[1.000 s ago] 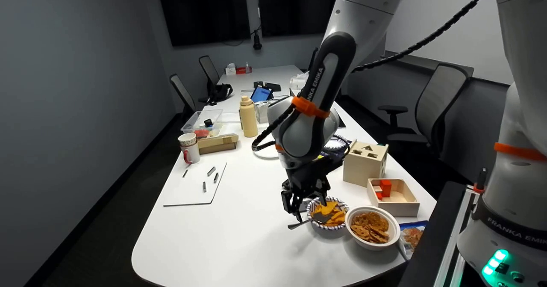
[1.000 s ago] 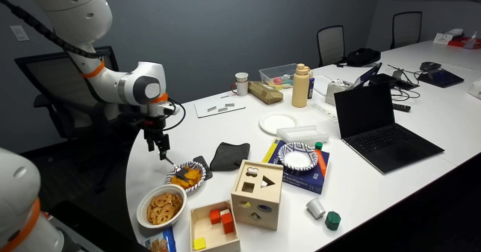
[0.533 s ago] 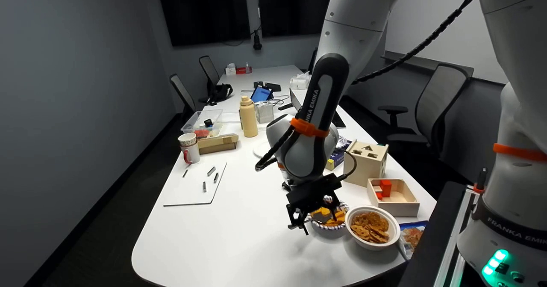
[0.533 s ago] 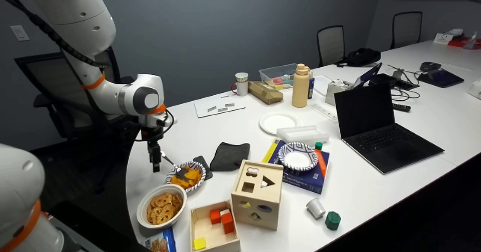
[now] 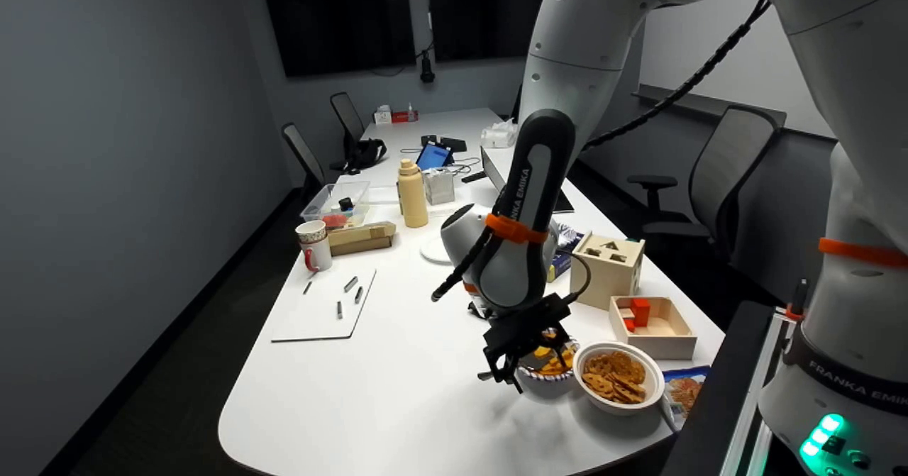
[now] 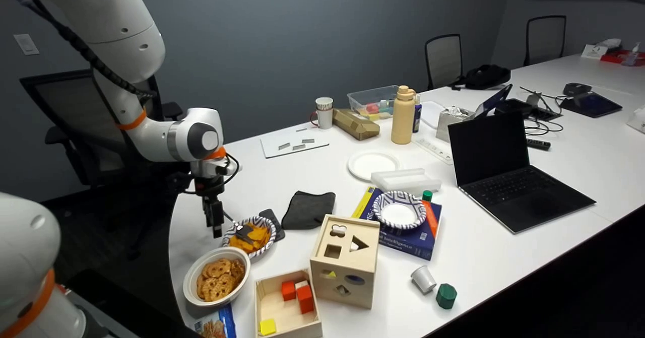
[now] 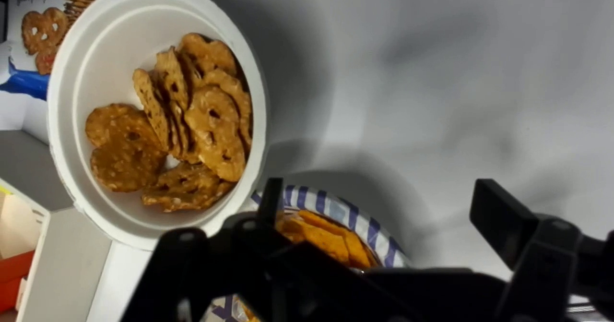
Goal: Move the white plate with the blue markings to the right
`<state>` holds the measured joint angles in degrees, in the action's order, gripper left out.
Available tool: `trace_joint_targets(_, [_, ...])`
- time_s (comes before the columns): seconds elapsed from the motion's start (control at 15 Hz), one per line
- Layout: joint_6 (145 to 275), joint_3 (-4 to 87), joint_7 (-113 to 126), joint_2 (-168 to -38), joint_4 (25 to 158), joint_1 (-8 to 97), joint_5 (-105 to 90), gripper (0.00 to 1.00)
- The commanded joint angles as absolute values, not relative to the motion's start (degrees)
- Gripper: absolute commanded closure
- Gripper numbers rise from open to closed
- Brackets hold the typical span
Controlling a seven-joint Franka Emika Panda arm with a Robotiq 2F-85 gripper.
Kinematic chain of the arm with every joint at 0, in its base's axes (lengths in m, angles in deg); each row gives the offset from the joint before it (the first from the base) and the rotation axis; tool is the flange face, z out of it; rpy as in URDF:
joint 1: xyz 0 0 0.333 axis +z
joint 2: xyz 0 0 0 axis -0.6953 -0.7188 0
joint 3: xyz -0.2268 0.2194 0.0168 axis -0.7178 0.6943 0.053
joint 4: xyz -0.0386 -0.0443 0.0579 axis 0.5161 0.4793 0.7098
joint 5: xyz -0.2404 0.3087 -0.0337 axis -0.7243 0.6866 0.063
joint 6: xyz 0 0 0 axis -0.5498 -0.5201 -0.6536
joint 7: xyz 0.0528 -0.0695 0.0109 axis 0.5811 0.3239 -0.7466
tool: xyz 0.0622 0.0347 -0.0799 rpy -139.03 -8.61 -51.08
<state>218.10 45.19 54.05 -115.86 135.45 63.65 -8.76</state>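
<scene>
The white plate with the blue markings (image 5: 546, 376) is a small shallow dish holding orange-yellow chips and a dark spoon (image 6: 244, 232). It shows in both exterior views (image 6: 272, 231), beside the pretzel bowl. In the wrist view its striped rim (image 7: 337, 211) shows at the bottom, partly hidden by the gripper. My gripper (image 7: 379, 185) is open and empty. One finger overlaps the rim near the bowl; the other is over the bare table. In both exterior views the gripper (image 5: 540, 374) points down at the plate's near edge (image 6: 215, 227). Whether a finger touches the rim cannot be told.
The deeper white bowl of pretzels (image 7: 62, 101) stands right against or very near the plate. A wooden tray with blocks (image 6: 292, 330), a shape-sorter box (image 6: 345, 262), a dark pouch (image 6: 308, 210) and another patterned plate on a book (image 6: 399, 212) stand farther along.
My gripper has come down and turned, then shifted slightly toward the plate over the last half second. The plate and the bowl have not visibly moved.
</scene>
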Motion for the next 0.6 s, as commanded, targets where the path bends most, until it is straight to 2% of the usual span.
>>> trace_joint_targets(0.0, [216.2, 42.9, 56.0, -117.3, 132.6, 65.6, -12.8, 0.00])
trace_joint_targets(0.53, [213.4, 42.7, 54.8, -120.8, 129.2, 65.0, -13.5, 0.00])
